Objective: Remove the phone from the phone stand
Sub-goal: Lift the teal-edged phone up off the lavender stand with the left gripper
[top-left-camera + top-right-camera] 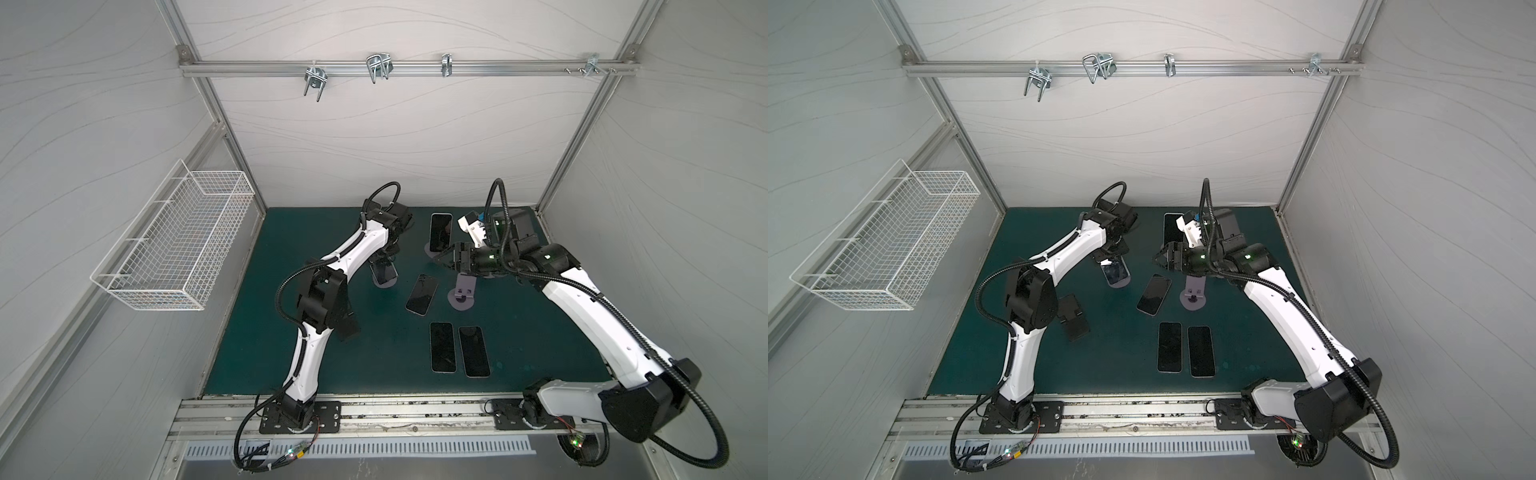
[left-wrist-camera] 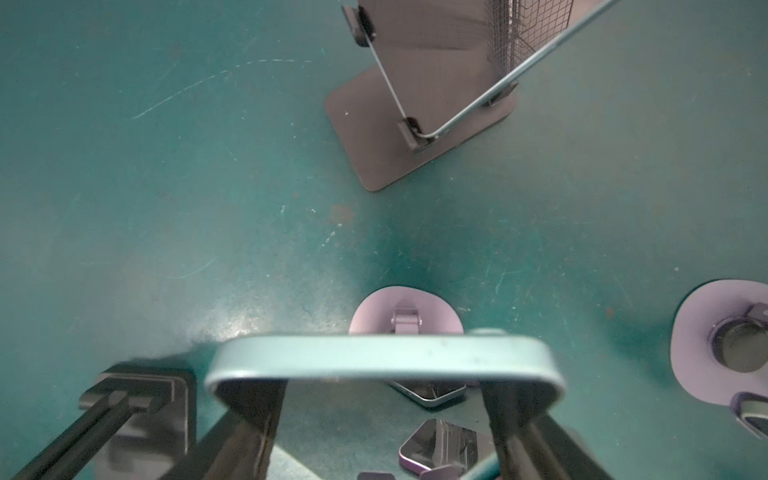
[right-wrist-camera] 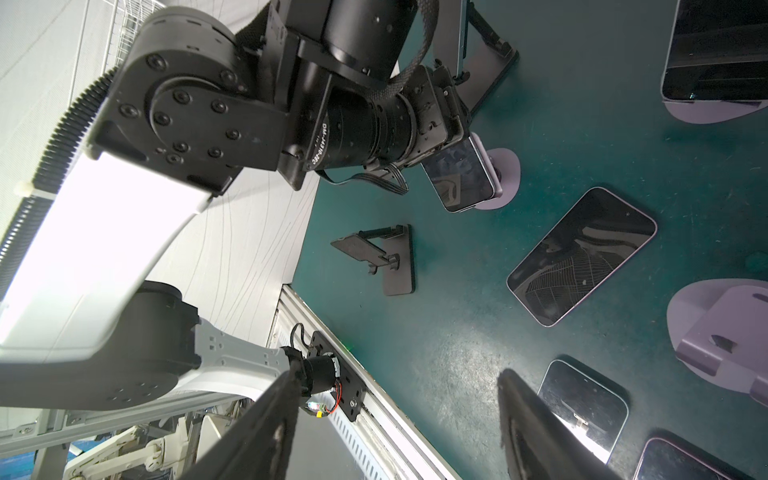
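Left wrist view alone shows the left end effector (image 2: 382, 395) straddling the phone (image 2: 382, 359), apparently clamped, tips hidden; both top views have the arm over it. Phone leans in the purple phone stand (image 1: 384, 284), left of centre on the counter (image 1: 540, 332). The right end effector (image 3: 397, 374) is wide, empty; loose phone (image 1: 422, 295) just right of stand, bare counter nearward.

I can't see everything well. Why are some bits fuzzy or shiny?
Left wrist view: the phone is too close, so its edge blurs; light glares on the mat. Right wrist view: the near fingers look fuzzy; the white arm is overbright.
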Motion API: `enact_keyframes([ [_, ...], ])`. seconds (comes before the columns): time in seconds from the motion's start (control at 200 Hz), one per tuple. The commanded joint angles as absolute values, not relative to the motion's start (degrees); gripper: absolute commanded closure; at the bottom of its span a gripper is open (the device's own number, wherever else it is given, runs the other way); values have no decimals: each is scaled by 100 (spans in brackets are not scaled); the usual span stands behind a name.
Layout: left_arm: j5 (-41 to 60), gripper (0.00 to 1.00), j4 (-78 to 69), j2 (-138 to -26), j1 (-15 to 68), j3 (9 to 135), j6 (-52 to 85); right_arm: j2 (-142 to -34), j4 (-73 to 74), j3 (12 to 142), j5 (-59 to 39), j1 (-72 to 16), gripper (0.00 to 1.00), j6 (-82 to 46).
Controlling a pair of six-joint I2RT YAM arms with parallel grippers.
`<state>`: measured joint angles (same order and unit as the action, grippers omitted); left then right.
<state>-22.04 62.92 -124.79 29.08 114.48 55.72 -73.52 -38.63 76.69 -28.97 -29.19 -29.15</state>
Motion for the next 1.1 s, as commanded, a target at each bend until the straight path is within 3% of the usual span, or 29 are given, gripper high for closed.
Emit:
enact_keyframes([
  [0.0, -2309, 36, 6314, -12080, 2874, 11417, 5602, -7354, -4049, 7864, -2881, -3025, 24, -2942],
  [0.715, -2405, 38, 6142, -11350, 2874, 11040, 5433, -7297, -4549, 8095, -2446, -3612, 25, -2996],
  [1.09, -2428, 39, 5950, -10335, 2951, 10601, 5120, -6934, -5044, 8001, -2341, -3683, 25, -2983],
])
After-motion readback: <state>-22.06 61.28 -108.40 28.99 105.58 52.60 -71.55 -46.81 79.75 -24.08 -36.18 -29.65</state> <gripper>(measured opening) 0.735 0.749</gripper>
